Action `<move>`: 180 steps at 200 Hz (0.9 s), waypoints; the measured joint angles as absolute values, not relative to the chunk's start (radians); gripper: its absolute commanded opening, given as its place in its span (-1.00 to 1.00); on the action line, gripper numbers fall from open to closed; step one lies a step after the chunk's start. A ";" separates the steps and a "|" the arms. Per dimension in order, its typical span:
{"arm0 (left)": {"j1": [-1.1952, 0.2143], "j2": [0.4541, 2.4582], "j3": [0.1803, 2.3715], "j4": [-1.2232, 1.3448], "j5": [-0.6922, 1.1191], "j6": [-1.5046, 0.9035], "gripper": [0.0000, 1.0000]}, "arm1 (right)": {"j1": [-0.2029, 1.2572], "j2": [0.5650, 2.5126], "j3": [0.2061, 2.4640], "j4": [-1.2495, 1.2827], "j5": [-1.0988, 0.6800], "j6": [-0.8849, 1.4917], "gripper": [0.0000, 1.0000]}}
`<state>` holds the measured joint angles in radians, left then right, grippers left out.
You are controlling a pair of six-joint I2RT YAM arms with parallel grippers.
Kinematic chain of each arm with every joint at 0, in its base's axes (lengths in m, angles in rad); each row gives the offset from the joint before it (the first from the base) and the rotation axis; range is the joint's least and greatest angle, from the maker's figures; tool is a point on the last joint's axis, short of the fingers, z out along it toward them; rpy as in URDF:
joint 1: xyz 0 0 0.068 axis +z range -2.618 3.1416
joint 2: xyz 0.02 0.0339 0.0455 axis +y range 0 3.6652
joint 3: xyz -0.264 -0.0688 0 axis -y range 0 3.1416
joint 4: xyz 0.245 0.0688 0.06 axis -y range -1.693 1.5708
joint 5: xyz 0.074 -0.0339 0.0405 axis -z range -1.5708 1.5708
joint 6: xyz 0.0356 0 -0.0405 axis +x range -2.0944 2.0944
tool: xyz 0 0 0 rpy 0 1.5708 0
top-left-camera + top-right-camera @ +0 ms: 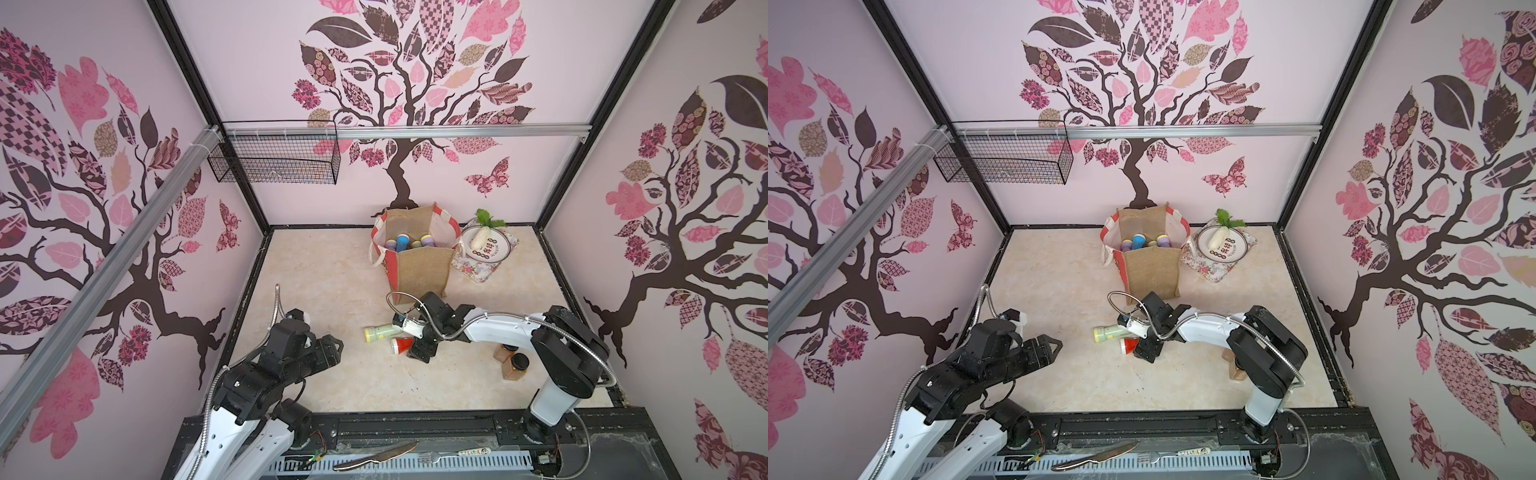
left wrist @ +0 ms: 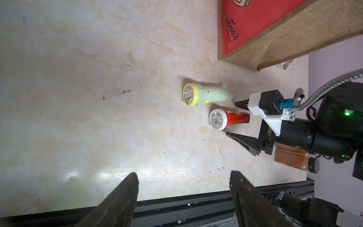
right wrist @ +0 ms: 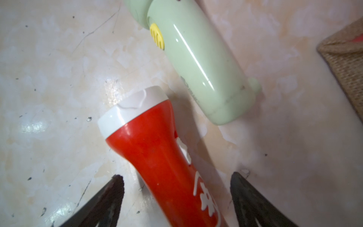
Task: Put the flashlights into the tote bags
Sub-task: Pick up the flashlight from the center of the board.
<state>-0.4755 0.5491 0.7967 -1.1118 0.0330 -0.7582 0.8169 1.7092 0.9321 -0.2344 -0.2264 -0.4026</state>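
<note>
A red flashlight [image 3: 157, 149] with a white head lies on the marble tabletop. Beside it lies a pale green flashlight [image 3: 198, 64] with a yellow ring. Both show in a top view, the red [image 1: 402, 345] and the green [image 1: 382, 332]. My right gripper [image 3: 177, 176] is low over the red one's handle and open, one finger on each side with a gap. The tote bag [image 1: 422, 266] stands upright just behind, with several flashlights [image 1: 402, 242] inside. My left gripper [image 2: 184, 174] hangs open and empty near the front left.
Two brown black-capped jars [image 1: 513, 363] sit under my right arm. A plate with a white radish [image 1: 482, 241] rests on a floral tray [image 1: 478, 270] right of the bag. A black wire basket [image 1: 274, 156] hangs on the back rail. A knife [image 1: 374, 457] and fork lie on the front rail.
</note>
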 measured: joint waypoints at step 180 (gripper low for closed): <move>-0.476 0.495 0.797 -1.125 0.028 -0.783 0.52 | 0.817 1.706 0.923 -0.239 -0.194 -0.406 -0.20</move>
<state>-0.4755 0.4950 0.7967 -1.1248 0.0280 -0.7830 0.8173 1.7061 0.9234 -0.2394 -0.1944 -0.4061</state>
